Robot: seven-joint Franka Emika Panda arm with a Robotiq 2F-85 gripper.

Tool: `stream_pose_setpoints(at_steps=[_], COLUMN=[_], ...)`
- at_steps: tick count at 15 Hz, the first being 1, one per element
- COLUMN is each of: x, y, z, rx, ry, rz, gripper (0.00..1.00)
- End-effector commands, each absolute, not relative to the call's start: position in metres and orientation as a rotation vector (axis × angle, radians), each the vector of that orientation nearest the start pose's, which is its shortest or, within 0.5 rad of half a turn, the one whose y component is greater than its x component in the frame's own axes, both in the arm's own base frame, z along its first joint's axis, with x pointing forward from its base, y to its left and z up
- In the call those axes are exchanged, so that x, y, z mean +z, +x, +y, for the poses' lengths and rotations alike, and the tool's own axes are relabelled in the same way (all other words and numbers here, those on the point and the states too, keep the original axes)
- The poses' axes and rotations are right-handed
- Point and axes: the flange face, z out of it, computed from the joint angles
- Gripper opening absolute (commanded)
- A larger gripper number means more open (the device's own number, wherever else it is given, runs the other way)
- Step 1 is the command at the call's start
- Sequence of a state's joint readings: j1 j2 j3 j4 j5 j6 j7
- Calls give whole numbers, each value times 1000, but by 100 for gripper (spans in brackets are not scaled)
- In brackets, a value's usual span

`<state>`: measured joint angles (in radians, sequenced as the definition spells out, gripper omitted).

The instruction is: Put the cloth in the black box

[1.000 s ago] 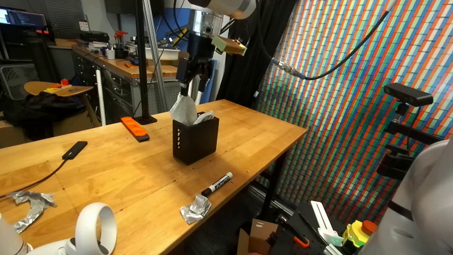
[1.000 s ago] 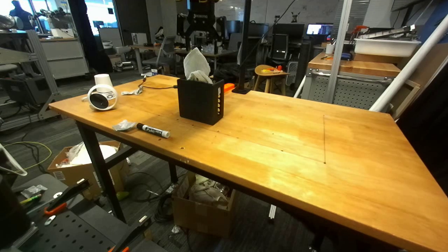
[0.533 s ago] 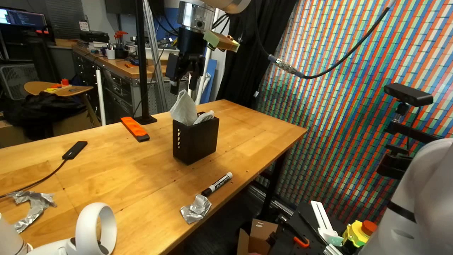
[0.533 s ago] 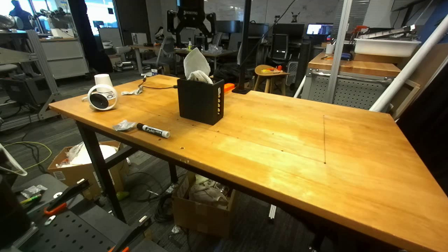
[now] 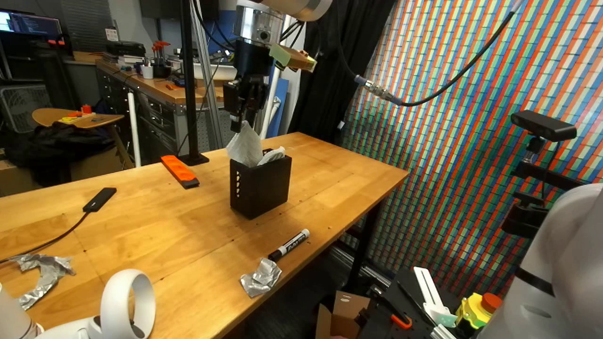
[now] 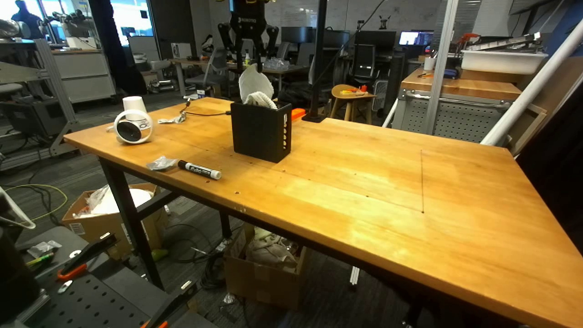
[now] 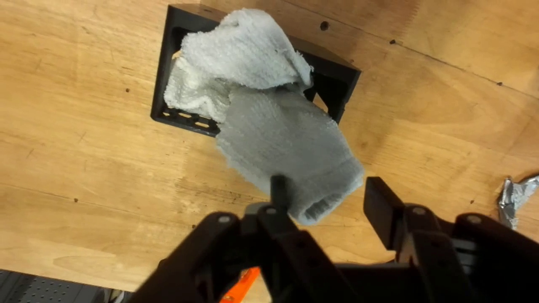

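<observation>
Tool [image 7: 328, 197] has dipped slightly, fingers drawn closer since the earlier frame; half-narrowed, clear gap between. Cloth [image 7: 282, 130] partly inside black box [image 5: 262, 190], one end sticking up past the rim, lower part hidden by the walls. Wrist view: blurred finger covers some cloth; can't tell if touching.

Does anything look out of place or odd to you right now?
Yes. The white cloth is only partly inside the black box: one flap stands up above it, so it looks unfinished. Crumpled silver scraps, perhaps foil, also lie on the wooden tabletop, one near the marker, like stray litter. I see nothing spilled.
</observation>
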<state>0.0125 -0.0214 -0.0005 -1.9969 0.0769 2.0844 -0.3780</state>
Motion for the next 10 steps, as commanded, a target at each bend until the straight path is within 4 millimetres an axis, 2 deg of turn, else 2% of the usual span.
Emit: stream_pose_setpoints(at_steps=[1, 2, 5, 7, 10], x=[483, 482, 478, 474, 466], y=[563, 562, 560, 559, 559], z=[3, 1, -5, -10, -17], rx=[-208, -205, -189, -175, -149], ry=[-3028, -3029, -3033, -3038, -3054], rz=[-555, -555, -546, -536, -518], gripper=[21, 15, 6, 12, 12])
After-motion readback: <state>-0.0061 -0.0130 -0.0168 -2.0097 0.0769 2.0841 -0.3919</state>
